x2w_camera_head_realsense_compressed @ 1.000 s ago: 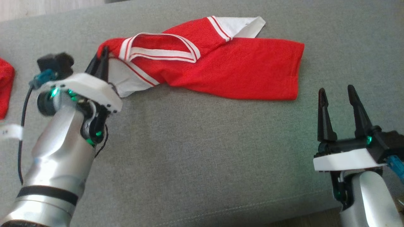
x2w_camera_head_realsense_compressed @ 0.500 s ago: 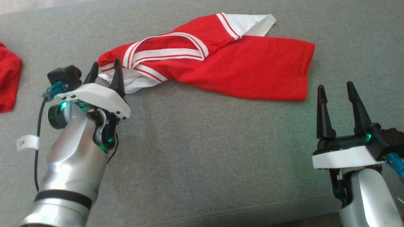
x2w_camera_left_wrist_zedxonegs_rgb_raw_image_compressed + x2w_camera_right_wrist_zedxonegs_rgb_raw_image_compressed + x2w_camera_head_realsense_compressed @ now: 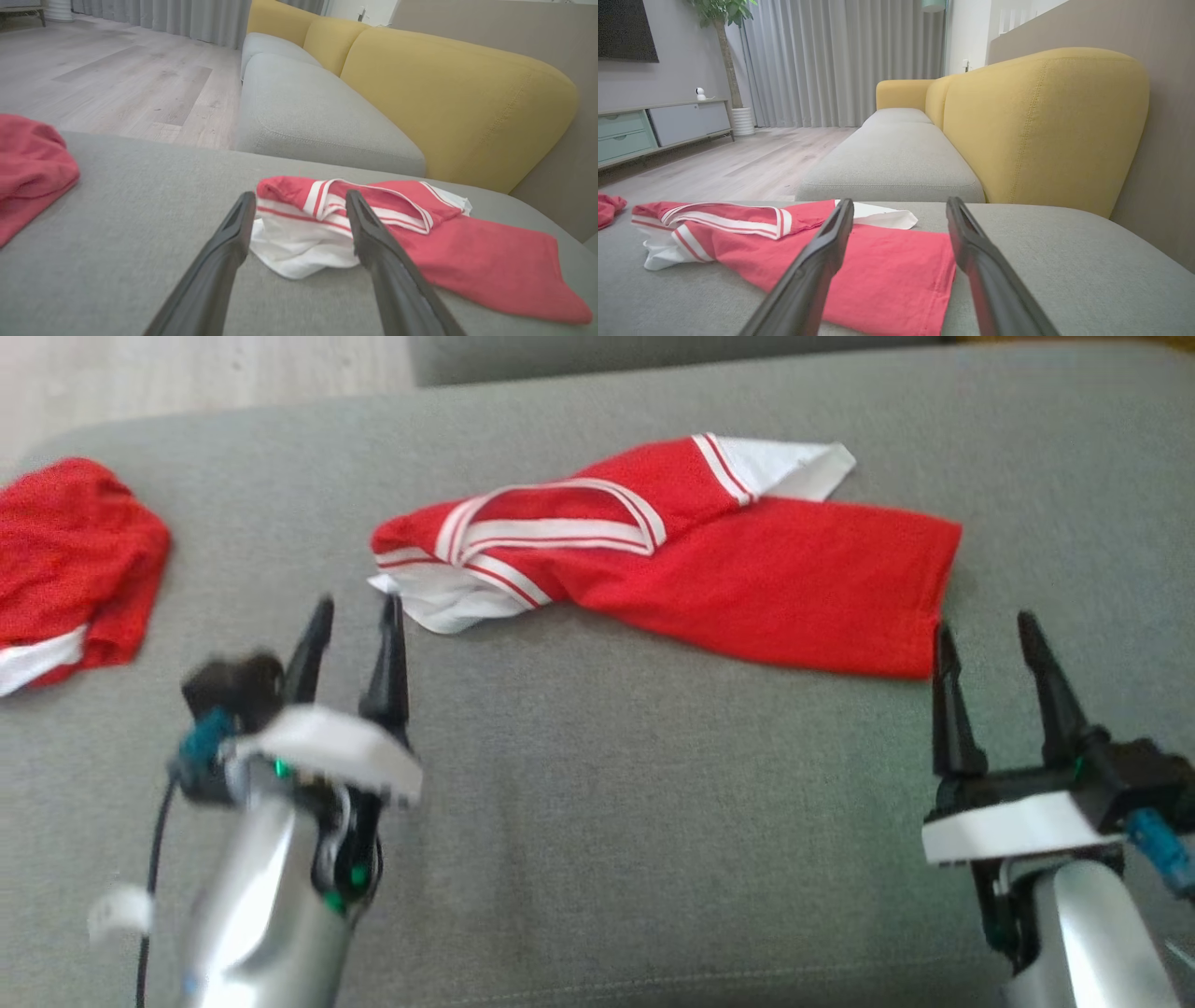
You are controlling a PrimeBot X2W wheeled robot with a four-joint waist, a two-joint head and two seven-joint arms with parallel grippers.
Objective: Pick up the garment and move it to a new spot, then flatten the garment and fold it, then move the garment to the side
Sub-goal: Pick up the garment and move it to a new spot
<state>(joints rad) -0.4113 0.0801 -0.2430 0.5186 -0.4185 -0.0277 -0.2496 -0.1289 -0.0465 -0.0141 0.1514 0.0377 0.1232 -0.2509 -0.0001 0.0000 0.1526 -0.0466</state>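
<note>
- Garment: a red knit top with white sleeves and red-and-white striped trim [image 3: 747, 569] lies loosely folded lengthwise on the far half of a broad grey fabric cushion [image 3: 607, 803]. Its striped collar end points to the robot's left and its plain red hem to the right.
- The left gripper [image 3: 357, 607], blurred in the head view, hangs over the near-left part of the cushion. Its two long dark fingers are spread apart with nothing between them, and their tips are near the garment's white sleeve end but clear of it.
- The right gripper [image 3: 985, 625] sits at the near right, also spread wide and empty. One fingertip is just beside the red hem corner, and whether they touch cannot be told.
- A second, crumpled red cloth with a white band [image 3: 75, 560] lies at the cushion's far left, well apart from the garment.
- Beyond the cushion are a grey sofa seat with mustard-yellow backrests [image 3: 458, 102] and a pale wood floor [image 3: 117, 84].
</note>
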